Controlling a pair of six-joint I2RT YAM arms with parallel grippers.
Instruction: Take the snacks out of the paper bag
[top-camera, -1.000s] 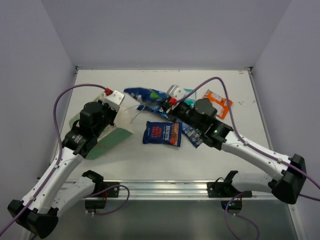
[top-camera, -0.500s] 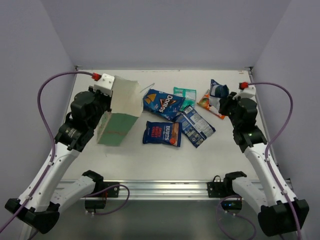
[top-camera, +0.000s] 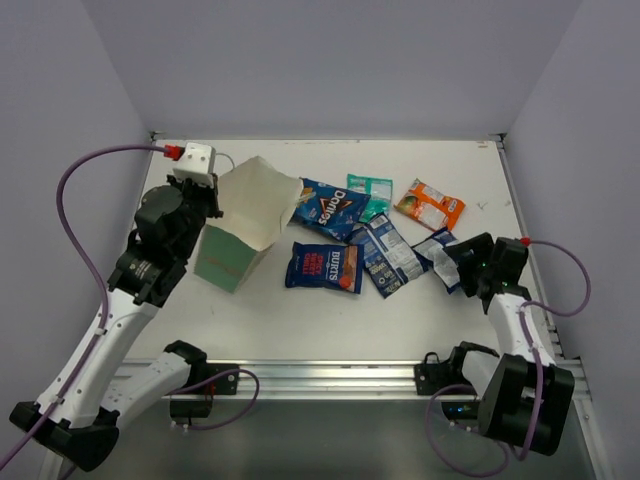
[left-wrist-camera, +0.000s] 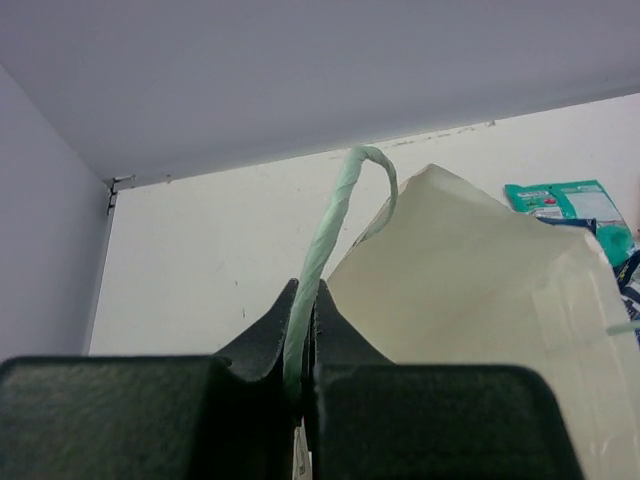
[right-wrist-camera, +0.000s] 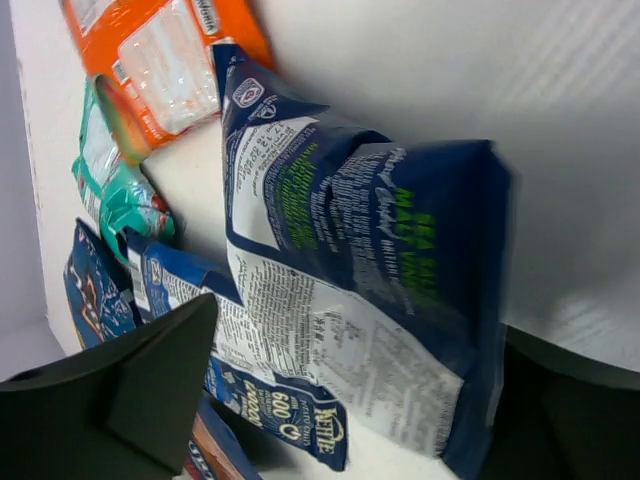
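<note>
The paper bag (top-camera: 228, 262) leans tilted at the left of the table, mint-green outside, its white inside (top-camera: 262, 193) open toward the packets. My left gripper (top-camera: 209, 197) is at its upper rim, shut on the bag's thin green string handle (left-wrist-camera: 322, 243). Several snacks lie outside the bag: a blue Doritos packet (top-camera: 330, 206), a teal-green one (top-camera: 371, 192), an orange one (top-camera: 430, 204), a blue one with a red label (top-camera: 323, 267) and a blue Kettle packet (top-camera: 385, 254). A dark-blue packet (right-wrist-camera: 370, 250) lies on the table between the fingers of my open right gripper (top-camera: 462, 262).
The packets cluster at the table's middle and right; the orange packet (right-wrist-camera: 160, 60) and the teal one (right-wrist-camera: 118, 190) lie beyond the dark-blue one. Walls close in the back and both sides. The table's right edge (top-camera: 520, 230) runs just past my right gripper.
My right gripper came down toward the near right with the dark-blue packet and opened, leaving it on the table. The left arm raised the bag by its handle.
</note>
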